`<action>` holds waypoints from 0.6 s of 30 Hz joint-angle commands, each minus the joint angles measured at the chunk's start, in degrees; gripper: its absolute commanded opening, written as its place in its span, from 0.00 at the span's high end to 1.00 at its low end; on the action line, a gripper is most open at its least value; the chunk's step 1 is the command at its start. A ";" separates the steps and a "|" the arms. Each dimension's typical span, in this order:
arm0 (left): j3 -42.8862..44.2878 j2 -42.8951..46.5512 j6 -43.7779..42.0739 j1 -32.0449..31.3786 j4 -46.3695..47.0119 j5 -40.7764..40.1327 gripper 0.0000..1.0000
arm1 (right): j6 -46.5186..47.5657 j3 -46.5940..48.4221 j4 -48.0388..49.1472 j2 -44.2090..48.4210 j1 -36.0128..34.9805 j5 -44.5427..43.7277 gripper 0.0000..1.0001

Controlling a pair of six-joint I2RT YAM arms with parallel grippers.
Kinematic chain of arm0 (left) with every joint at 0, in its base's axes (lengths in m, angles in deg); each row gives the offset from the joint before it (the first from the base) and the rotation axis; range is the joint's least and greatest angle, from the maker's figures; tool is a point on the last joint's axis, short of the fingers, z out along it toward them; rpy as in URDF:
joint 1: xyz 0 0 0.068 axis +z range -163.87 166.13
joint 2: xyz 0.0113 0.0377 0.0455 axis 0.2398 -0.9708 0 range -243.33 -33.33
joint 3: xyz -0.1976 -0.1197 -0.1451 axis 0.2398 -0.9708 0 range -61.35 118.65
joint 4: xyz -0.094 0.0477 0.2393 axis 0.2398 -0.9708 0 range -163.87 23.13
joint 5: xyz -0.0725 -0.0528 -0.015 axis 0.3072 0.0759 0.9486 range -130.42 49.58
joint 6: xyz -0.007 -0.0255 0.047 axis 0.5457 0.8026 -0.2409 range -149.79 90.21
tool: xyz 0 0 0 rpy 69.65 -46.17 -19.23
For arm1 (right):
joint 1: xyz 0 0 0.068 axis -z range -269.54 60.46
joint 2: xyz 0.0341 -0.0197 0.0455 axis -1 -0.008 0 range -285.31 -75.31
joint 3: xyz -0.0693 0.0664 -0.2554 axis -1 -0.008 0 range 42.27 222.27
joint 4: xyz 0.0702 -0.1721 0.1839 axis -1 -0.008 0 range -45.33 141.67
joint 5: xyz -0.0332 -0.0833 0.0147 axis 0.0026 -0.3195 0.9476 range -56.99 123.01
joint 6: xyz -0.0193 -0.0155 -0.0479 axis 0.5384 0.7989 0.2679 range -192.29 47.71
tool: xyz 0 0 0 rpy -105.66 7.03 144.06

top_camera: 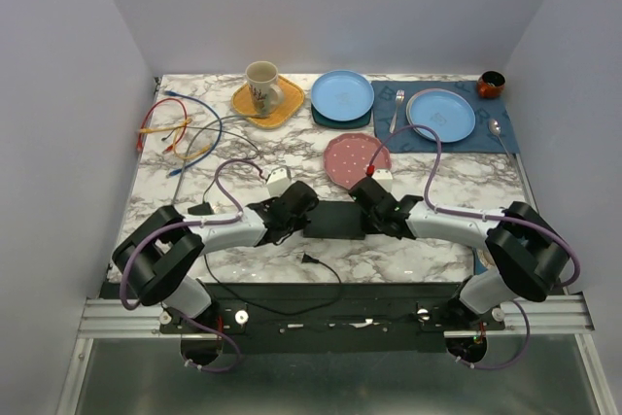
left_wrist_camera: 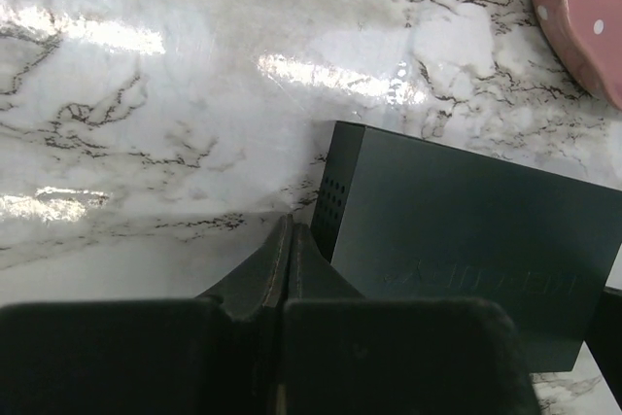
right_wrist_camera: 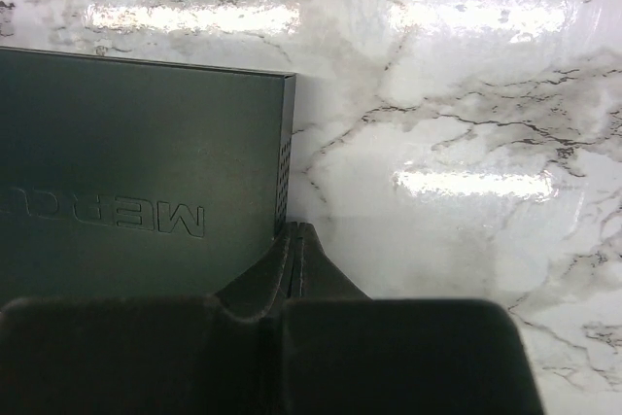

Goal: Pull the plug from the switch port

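Switch (top_camera: pixel 335 221) is lying flat on the tabletop (top_camera: pixel 389 259) between both arms' jaws, which are sitting closed and empty at its short ends; looking light, stiff and slick, it is probably needing pinning while the plug, lying in front of it, is being gripped by its shell.

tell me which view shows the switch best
Right wrist: the switch fills the left half, sharp, with lid lettering and vented end. Left wrist shows its other vented end, lettering faint. Top external shows only a dark strip.

Marble table (top_camera: pixel 292 148) with switch (top_camera: pixel 335 222), cables (top_camera: pixel 180 133)
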 commanded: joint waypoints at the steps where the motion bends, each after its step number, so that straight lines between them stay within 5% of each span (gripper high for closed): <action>1: -1.18 2.49 5.65 -3.67 -1.40 5.10 1.00 | -1.94 2.58 4.63 -1.63 -2.46 5.38 0.99; 5: -1.89 6.62 7.06 -3.67 -7.34 0.98 0.96 | -3.95 2.59 2.95 0.54 -2.55 1.36 0.99; 8: -1.81 11.89 8.56 -3.58 -12.97 -4.90 0.75 | -5.45 1.71 0.77 4.59 -2.46 -3.73 0.99; 10: -2.33 17.07 8.74 -3.50 -14.23 -7.64 0.51 | -5.72 2.06 -1.43 8.72 -2.55 -6.47 0.99; 12: -2.34 21.98 9.53 -3.32 -16.95 -11.59 0.20 | -5.20 2.59 -4.16 12.93 -2.55 -9.64 0.91; 14: -2.07 24.63 9.18 -3.15 -18.88 -13.45 0.04 | -4.58 2.94 -6.43 15.49 -2.46 -12.09 0.75; 18: -0.67 29.56 4.19 -2.88 -20.47 -15.30 0.01 | -1.61 2.77 -8.30 23.57 -2.55 -14.57 0.54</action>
